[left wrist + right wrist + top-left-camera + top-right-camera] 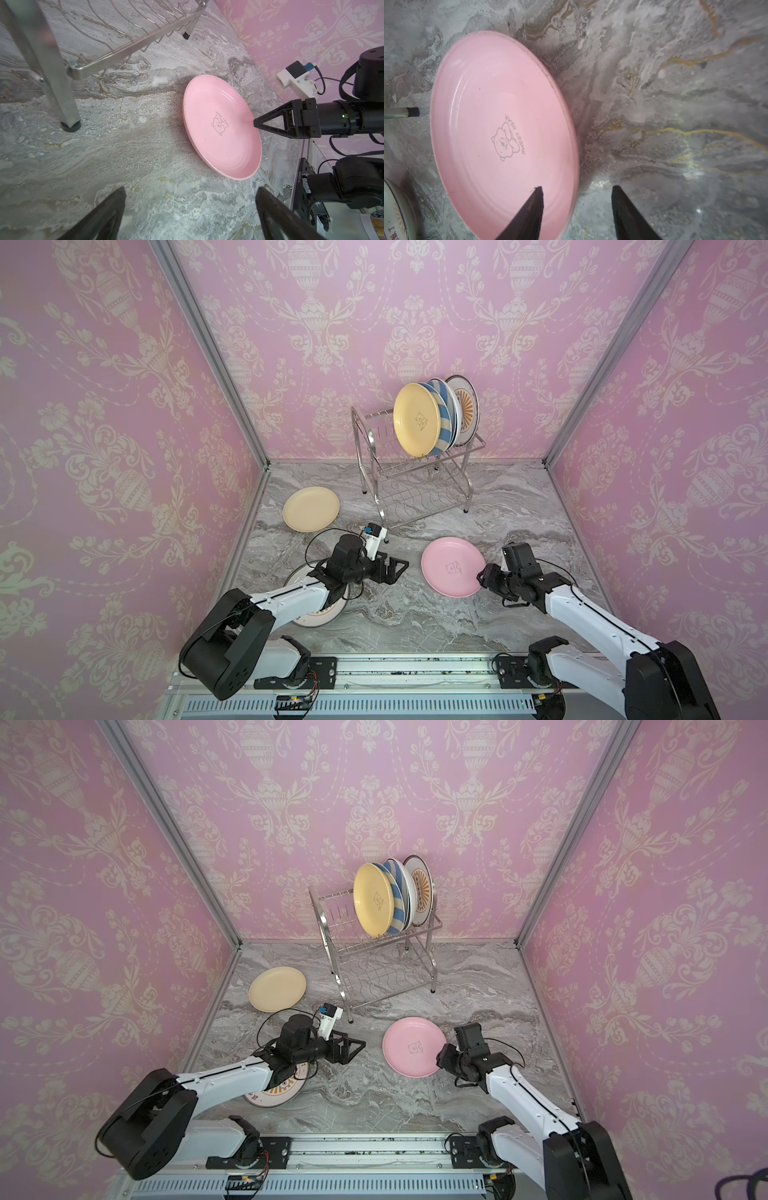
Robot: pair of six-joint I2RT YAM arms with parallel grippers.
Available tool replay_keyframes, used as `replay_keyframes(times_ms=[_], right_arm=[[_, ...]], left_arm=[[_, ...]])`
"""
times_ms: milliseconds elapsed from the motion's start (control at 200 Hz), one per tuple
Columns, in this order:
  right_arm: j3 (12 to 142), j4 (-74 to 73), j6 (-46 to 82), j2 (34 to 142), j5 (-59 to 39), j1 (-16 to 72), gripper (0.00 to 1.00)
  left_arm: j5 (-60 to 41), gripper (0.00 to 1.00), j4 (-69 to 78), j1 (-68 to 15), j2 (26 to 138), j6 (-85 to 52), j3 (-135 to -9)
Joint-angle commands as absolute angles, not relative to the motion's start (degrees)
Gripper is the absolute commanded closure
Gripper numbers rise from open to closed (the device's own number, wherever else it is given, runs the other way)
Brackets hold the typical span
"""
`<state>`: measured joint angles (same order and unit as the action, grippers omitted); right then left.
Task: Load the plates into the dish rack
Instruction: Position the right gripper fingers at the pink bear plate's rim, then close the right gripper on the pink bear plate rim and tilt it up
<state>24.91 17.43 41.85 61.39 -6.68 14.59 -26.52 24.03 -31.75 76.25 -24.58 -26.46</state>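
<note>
A pink plate [453,566] [415,1046] [220,128] [500,128] lies flat on the marble table. My right gripper [480,576] [577,188] is open and straddles its near rim, one finger over the plate and the other outside it. My left gripper [399,566] [191,188] is open over bare marble to the plate's left. The dish rack [415,489] [374,969] stands at the back. Its upper shelf holds a yellow plate [417,418], a blue-white striped plate [446,406] and a sunburst plate [465,406].
A cream plate [311,509] lies at the left, near the wall. Another sunburst plate [320,614] [274,1092] lies partly under my left arm. A front leg of the rack [68,124] stands close to my left gripper. Pink walls enclose the table on three sides.
</note>
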Motion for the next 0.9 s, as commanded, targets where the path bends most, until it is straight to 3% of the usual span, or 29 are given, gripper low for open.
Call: replay_keyframes(times_ms=[0,891], right_arm=[[24.11,13.03,42.57,63.20,-7.99,14.06,0.46],[23.40,5.69,42.75,69.27,-8.43,11.69,0.75]], left_arm=[[-27.44,0.01,24.68,-32.09,75.42,-24.58,-25.90],[-25.51,0.01,20.05,-32.12,72.96,-21.90,-27.12]])
